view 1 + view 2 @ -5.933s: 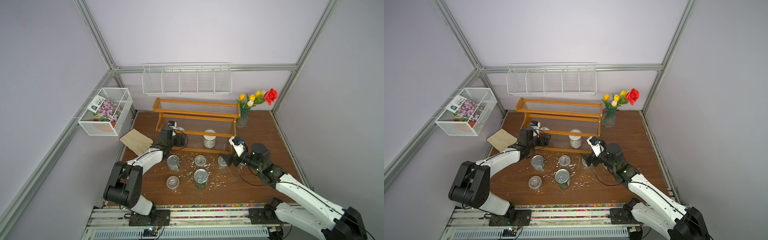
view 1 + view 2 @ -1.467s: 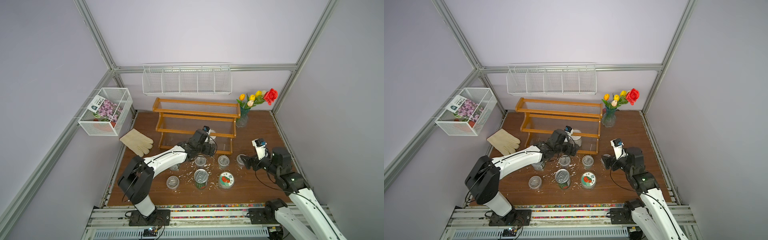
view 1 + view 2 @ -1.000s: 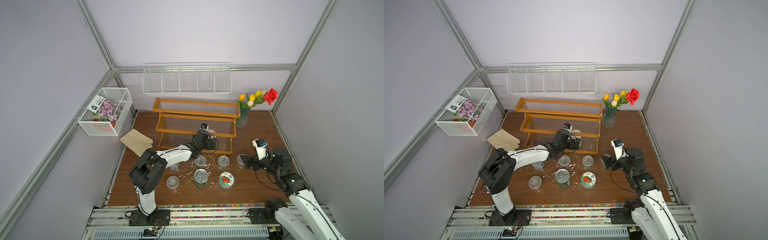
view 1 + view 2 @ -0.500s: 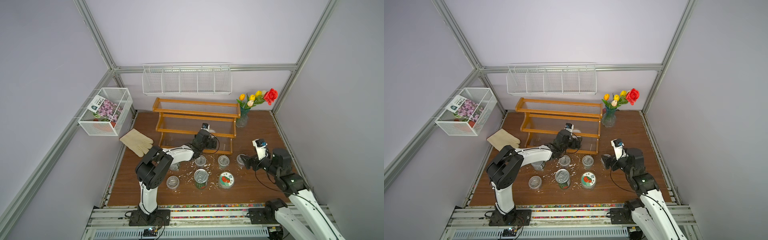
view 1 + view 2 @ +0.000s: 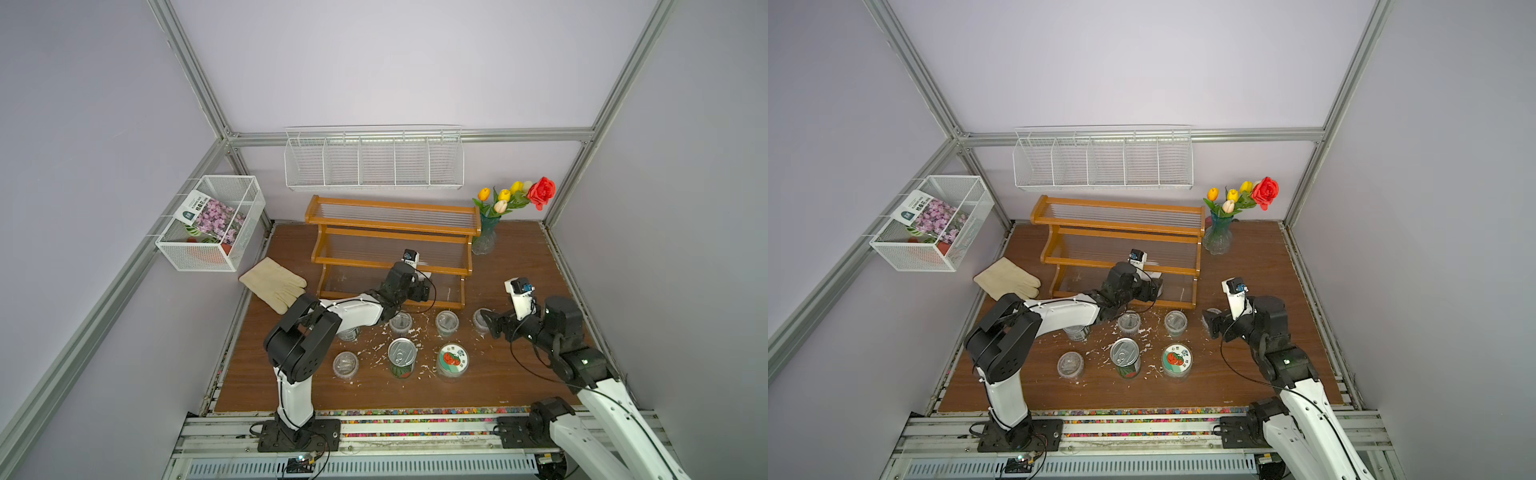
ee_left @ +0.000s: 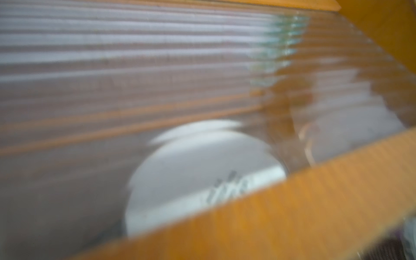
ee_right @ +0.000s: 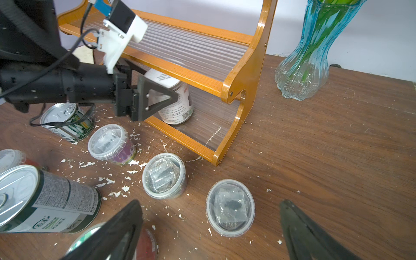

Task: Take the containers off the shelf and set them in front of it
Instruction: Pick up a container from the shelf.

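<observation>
Containers [image 5: 402, 355], eight. Seven stand on the table [image 5: 478, 390] at the 6 o'clock side of the shelf [image 5: 357, 262]. The table is brown wood strewn with white flakes, enclosed by lilac walls and aluminium framing. Vase [image 5: 484, 243] at the shelf's 3 o'clock; glove [image 5: 274, 284] at its 9 o'clock. The eighth, a white-lidded jar [image 7: 177, 110], stands upright on the shelf's bottom tier.

Left arm: stretched low from the table's 7 o'clock corner toward 12. The left gripper [image 7: 162, 84] is tilted down and reaches into the bottom tier with one finger on each side of the jar; whether they press it cannot be told.

Right arm: bent at the table's 4 o'clock, pointing toward 9. The right gripper [image 7: 209, 202] is spread wide and empty by a clear cup [image 7: 230, 208], well apart from the jar.
</observation>
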